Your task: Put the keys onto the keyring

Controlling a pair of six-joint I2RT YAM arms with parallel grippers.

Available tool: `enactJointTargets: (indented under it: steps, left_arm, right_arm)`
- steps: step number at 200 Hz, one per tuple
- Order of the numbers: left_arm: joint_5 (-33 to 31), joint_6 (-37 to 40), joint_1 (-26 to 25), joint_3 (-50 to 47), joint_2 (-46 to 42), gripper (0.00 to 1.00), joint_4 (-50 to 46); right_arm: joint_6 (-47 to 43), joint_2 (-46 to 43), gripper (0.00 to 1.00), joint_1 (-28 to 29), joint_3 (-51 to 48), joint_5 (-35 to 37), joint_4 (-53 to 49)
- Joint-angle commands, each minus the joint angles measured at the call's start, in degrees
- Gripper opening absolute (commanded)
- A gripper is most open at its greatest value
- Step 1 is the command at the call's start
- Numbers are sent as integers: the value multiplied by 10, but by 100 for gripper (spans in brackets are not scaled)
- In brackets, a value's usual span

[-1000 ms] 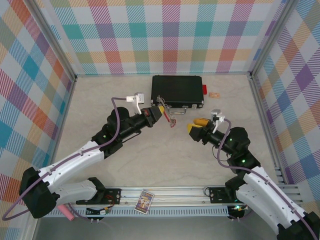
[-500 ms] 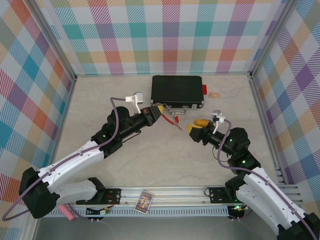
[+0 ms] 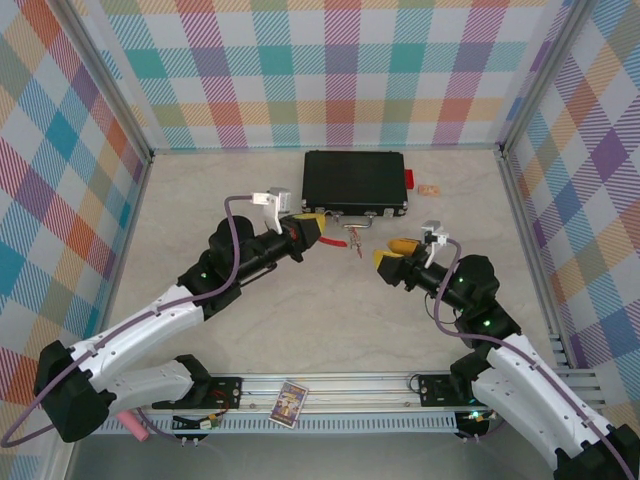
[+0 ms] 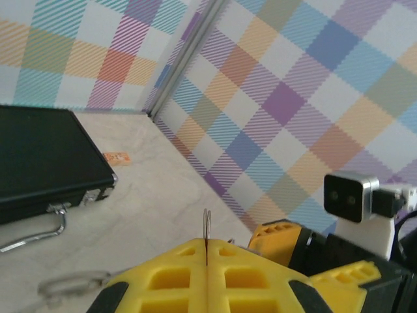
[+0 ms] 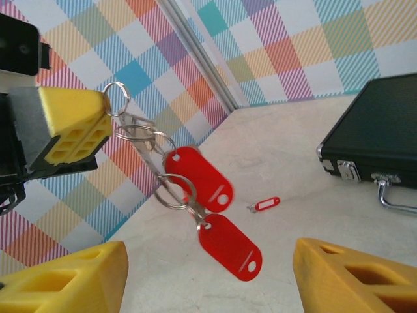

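My left gripper (image 3: 314, 222) (image 4: 206, 251) is shut on the keyring (image 4: 206, 227), a thin silver wire loop that sticks up between its yellow fingers. In the right wrist view the keyring (image 5: 117, 98) hangs from that yellow finger (image 5: 71, 127). Two keys with red tags (image 5: 195, 177) (image 5: 229, 245) dangle from it by small rings. A third red-tagged key (image 5: 266, 205) lies on the table beyond them. My right gripper (image 3: 386, 256) (image 5: 208, 261) stands open just right of the dangling keys (image 3: 352, 238), empty.
A black case (image 3: 355, 181) (image 5: 381, 127) with a metal handle (image 5: 396, 202) lies behind the grippers. A red block (image 3: 409, 179) and a small orange piece (image 3: 430, 189) sit to its right. A card (image 3: 289, 403) rests on the front rail.
The left gripper has drawn back slightly and turned, and the keys on the ring have swung. The right gripper's jaws have widened a little.
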Motion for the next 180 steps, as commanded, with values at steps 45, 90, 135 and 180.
enactJointTargets:
  steps: [45,90,135,180]
  left_arm:
    - [84,97,4,-33,-11,0,33]
    - [101,97,4,-35,-13,0,32]
    - [111,93,4,-24,-3,0,24]
    - [121,85,4,-22,4,0,31]
  right_arm:
    - [-66,74,46,2,105,-93,-48]
    - [-82,148,40,0,160,-158,-36]
    - [-75,207,34,-1,193,-242,-2]
    - [-63,248,27,-1,209,-290,23]
